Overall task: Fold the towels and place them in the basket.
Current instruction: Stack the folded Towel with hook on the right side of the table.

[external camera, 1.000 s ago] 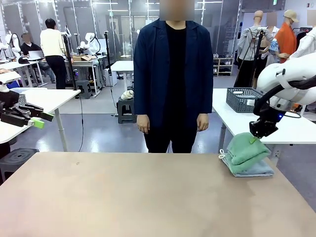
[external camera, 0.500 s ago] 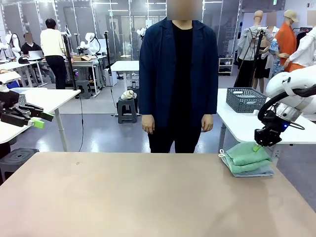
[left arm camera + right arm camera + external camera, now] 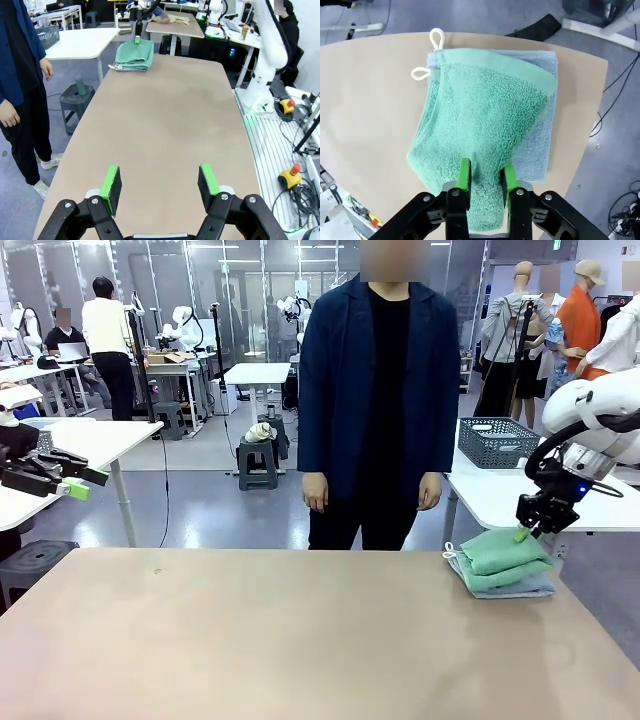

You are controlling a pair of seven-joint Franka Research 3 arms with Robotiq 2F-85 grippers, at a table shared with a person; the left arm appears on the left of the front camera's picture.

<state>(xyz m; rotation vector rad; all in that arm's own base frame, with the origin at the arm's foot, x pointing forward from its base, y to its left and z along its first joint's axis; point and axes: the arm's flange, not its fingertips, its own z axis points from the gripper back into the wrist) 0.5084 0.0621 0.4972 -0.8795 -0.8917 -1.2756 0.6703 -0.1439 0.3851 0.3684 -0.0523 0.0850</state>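
Risk: right gripper (image 3: 484, 180), jaws part-open and straddling a ridge of the green towel (image 3: 485, 130), could drag that fold loose off the blue-grey towel (image 3: 542, 115) when lifting; left gripper (image 3: 159, 184) is released, idle.

Blue-grey towel (image 3: 547, 115) lies mostly hidden under the green towel (image 3: 485, 120); only its edges show. Right gripper (image 3: 524, 533) in the front view: fingertips too small to tell whether they touch the green cloth. Right wrist view: the fold between the fingers (image 3: 464, 176) hides any contact. Basket (image 3: 495, 441): contents not visible through the mesh. Left gripper (image 3: 72, 483) body is cut off by the picture's edge.
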